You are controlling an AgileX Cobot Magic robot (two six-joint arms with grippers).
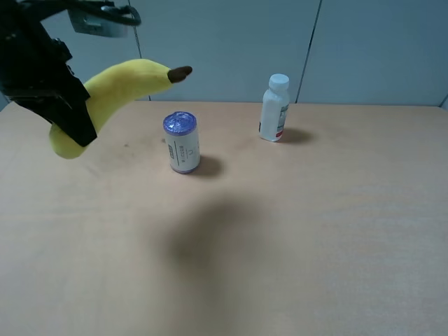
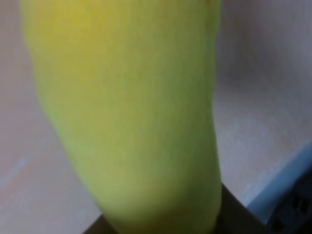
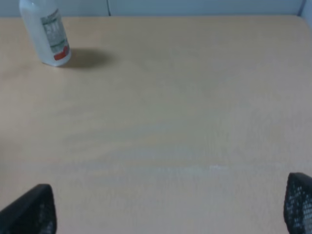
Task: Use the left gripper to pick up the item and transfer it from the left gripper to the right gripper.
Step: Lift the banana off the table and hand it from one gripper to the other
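The left gripper (image 1: 73, 113) is clamped on the plush banana (image 1: 120, 85) and holds it in the air above the left part of the table (image 1: 329, 231), clear of the surface. In the high view one black finger crosses the front of the fruit near its lower, blunt end; the yellow body curves up and to the right from there, and the dark brown stem tip points to the right. A soft shadow lies on the wood below and to the right of it. In the left wrist view the banana (image 2: 126, 117) fills about half the frame, blurred and very close, with a dark part of the gripper at its base. The right gripper (image 3: 164, 208) has its fingers spread wide apart, with only bare tabletop between the two mesh-textured fingertips (image 3: 30, 210). A purple-lidded white can (image 1: 183, 143) stands upright near the middle, and a white bottle (image 1: 274, 108) with a red label stands further back, well apart from it.
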